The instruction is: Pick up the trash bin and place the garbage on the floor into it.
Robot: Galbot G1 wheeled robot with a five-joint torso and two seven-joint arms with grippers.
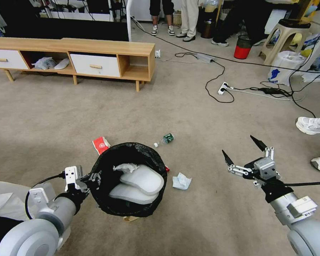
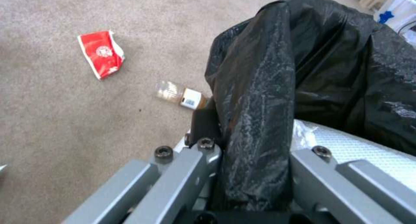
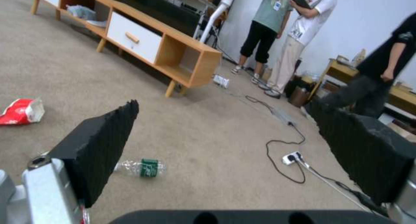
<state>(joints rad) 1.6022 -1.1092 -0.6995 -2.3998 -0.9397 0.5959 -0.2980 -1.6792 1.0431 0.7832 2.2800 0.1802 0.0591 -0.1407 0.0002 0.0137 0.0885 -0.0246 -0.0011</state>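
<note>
— Trash bin [image 1: 129, 179] first: what is it looking like from the head camera?

— It is showing as a round bin wrapped in a crinkled black bag, tilted so its mouth is facing the camera, with two pale oval slabs and a crumpled white tissue lying inside. The left gripper [image 1: 92, 176] is clamping the bin's rim on the bin's left side, holding it above the floor [image 1: 60, 117].

— And around the bin?

— A red-white packet [image 1: 101, 144] is lying just beyond the bin, a clear bottle with a green label [image 1: 164, 139] farther beyond it, and a white tissue [image 1: 181, 181] just to the bin's right. The right gripper [image 1: 243, 151] is hovering well to the bin's right, fingers spread apart and empty.

— The left wrist camera?

— The black bag [image 2: 312, 71] is bulging up glossy and creased, a fold of it pinched in the left gripper [image 2: 253, 165]. The packet [image 2: 101, 53] and a small brownish bottle [image 2: 182, 94] are lying on the carpet beside the bin.

— The right wrist camera?

— The right gripper's black ridged fingertips [image 3: 102, 142] are standing wide apart over the carpet, with the green-label bottle [image 3: 141, 167] lying between them farther off, and the packet [image 3: 20, 112] lying off to one side.
</note>
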